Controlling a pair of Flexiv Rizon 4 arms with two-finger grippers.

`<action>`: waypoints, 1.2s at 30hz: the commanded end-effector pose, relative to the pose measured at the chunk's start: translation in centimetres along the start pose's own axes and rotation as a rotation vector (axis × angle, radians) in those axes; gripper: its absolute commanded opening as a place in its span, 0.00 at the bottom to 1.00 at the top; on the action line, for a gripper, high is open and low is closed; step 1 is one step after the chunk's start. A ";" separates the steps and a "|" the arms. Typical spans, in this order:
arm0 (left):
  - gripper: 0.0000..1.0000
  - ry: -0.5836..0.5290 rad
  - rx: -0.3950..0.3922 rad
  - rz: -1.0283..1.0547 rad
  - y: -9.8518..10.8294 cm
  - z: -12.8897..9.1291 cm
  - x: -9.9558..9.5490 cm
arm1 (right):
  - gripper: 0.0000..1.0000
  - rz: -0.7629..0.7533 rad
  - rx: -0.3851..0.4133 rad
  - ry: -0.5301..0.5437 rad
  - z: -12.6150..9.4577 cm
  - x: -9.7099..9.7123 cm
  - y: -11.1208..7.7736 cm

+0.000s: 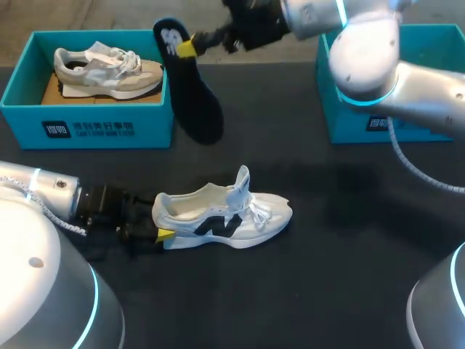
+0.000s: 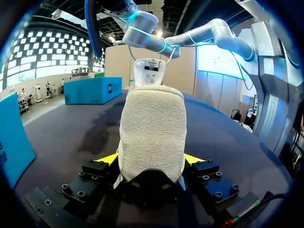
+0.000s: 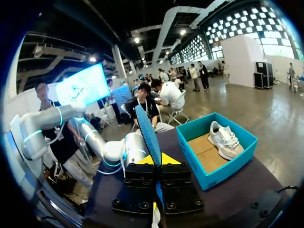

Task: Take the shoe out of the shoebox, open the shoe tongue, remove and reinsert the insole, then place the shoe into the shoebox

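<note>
Head view: the white shoe (image 1: 225,214) stands on the dark surface (image 1: 349,247) with its tongue (image 1: 242,178) raised. The left claw (image 1: 161,229) is clenched on its heel. The right claw (image 1: 187,47) grips the dark insole (image 1: 192,94) by its top end beside the shoebox (image 1: 87,127), which holds a grey shoe (image 1: 109,69). The insole's lower end seems to hang clear of the surface.

Left wrist view: both yellow tips of the left claw (image 2: 151,160) press the heel of the shoe (image 2: 152,128).

Right wrist view: the insole (image 3: 147,130) stands edge-on, pinched in the right claw (image 3: 156,159).

I am looking at a grey-and-beige sneaker (image 1: 109,70) sitting on a cardboard insert (image 1: 51,93) inside a teal box (image 1: 22,120), which is resting on the black bench (image 1: 334,283).
</note>
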State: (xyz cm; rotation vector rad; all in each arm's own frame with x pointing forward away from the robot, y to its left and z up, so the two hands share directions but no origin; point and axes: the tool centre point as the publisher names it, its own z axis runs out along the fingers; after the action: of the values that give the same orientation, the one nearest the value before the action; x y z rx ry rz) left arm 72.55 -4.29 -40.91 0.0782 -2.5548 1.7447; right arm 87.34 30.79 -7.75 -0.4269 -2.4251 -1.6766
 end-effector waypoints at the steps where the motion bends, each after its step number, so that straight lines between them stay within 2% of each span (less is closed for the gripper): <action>1: 0.00 0.002 -0.003 0.000 0.3 0.2 -0.2 | 0.00 0.028 0.044 0.059 -1.6 -0.7 2.1; 8: 0.00 0.002 -0.003 0.000 0.3 0.2 -0.2 | 0.00 0.100 -0.006 0.106 -3.9 -0.2 5.1; 15: 0.00 0.002 -0.003 0.000 0.3 0.2 -0.2 | 0.00 0.142 -0.018 0.111 -5.4 0.7 6.8; 24: 0.00 0.002 -0.003 0.000 0.3 0.2 -0.2 | 0.00 0.224 -0.023 0.149 -6.9 3.3 7.5; 36: 0.00 0.002 -0.003 0.000 0.3 0.2 -0.2 | 0.00 0.281 -0.013 0.146 -9.1 6.5 7.0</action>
State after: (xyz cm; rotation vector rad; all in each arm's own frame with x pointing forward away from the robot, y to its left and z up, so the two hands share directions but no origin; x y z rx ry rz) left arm 72.55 -4.29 -40.91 0.0781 -2.5549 1.7447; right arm 84.12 26.18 3.48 -0.5699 -2.1332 -1.5398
